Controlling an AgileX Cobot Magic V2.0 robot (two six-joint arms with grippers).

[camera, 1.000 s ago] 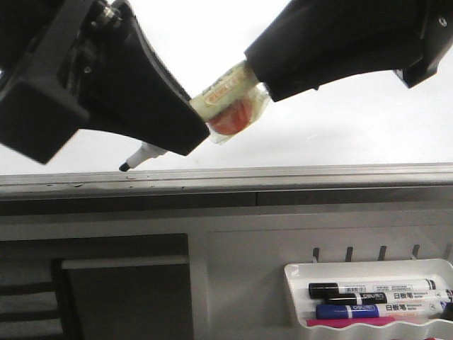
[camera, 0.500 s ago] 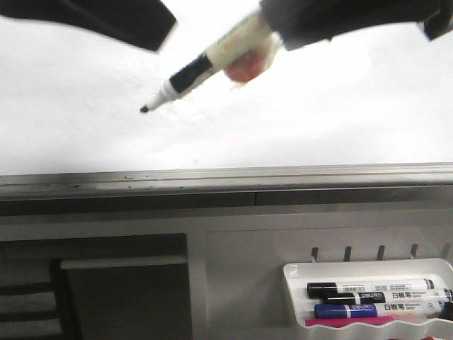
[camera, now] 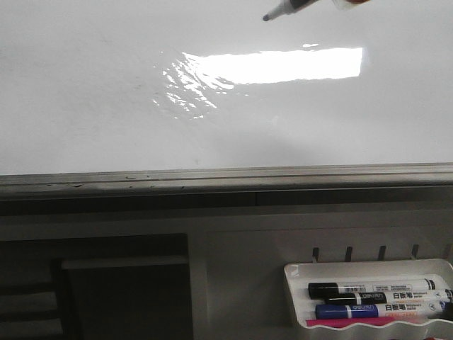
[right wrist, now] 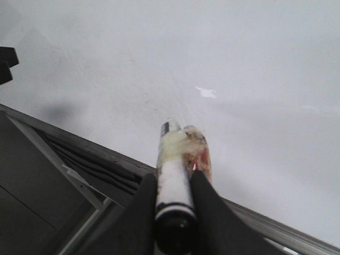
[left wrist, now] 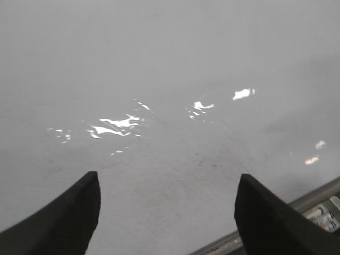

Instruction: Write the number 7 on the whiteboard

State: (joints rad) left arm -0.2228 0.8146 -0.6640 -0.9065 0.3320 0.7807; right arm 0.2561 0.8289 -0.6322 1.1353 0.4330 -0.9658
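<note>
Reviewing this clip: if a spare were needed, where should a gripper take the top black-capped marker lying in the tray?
Grip the black-capped marker at mid-barrel, on its white labelled section, coming straight in at the open face of the tray. It lies horizontal with a second marker close against it, so the fingers should probably close across the barrel, one slipping between the two.

Item count
One whiteboard (camera: 85, 92); one held marker (camera: 283, 8); one tray (camera: 294, 294) holding three markers (camera: 375, 292).
</note>
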